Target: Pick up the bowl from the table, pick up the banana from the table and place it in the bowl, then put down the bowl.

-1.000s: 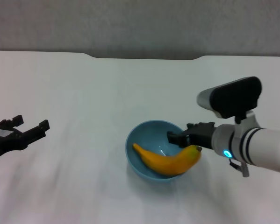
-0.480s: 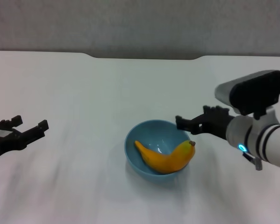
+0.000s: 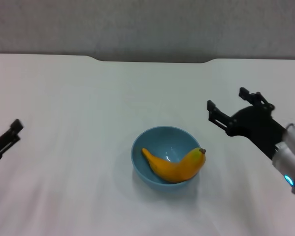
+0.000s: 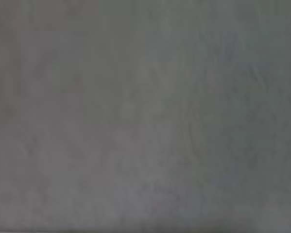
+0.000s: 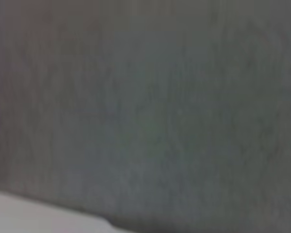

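Yellow banana (image 3: 174, 167) lies in the blue bowl (image 3: 143, 147) on the desk (image 3: 88, 98). Right tool (image 3: 227, 105), released, hangs right of it; left tool (image 3: 2, 140), far left, unreadable.

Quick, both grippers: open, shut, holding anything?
Left gripper: at the table's left edge, holding nothing; open or shut cannot be told.
Right gripper: open, empty, right of the bowl.

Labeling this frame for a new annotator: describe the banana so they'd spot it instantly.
On the white table, near the middle toward the front, sits a light-blue bowl. The banana lies inside it, a curved yellow-orange fruit with a dark tip and the only warm-coloured thing in sight.
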`<control>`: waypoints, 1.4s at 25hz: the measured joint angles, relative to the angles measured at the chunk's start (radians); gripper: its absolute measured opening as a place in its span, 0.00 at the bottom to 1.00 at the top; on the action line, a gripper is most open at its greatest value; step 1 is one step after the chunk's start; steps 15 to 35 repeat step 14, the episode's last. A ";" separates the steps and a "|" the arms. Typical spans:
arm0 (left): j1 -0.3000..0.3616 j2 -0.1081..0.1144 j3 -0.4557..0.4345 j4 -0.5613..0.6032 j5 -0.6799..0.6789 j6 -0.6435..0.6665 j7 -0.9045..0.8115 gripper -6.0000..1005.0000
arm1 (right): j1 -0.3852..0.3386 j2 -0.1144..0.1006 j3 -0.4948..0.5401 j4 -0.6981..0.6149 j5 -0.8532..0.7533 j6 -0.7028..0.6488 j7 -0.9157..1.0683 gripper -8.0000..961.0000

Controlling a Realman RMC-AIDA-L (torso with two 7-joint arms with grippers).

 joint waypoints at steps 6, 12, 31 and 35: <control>-0.105 -0.006 0.005 0.292 -0.174 -0.179 0.210 0.90 | 0.036 0.003 -0.007 -0.333 0.011 0.455 0.107 0.94; -0.201 -0.011 0.002 0.461 -0.233 -0.196 0.327 0.90 | 0.104 0.008 -0.012 -0.573 0.081 0.625 0.161 0.94; -0.206 -0.011 0.002 0.468 -0.238 -0.196 0.329 0.90 | 0.128 0.008 -0.014 -0.640 0.095 0.684 0.195 0.94; -0.206 -0.011 0.002 0.468 -0.238 -0.196 0.329 0.90 | 0.128 0.008 -0.014 -0.640 0.095 0.684 0.195 0.94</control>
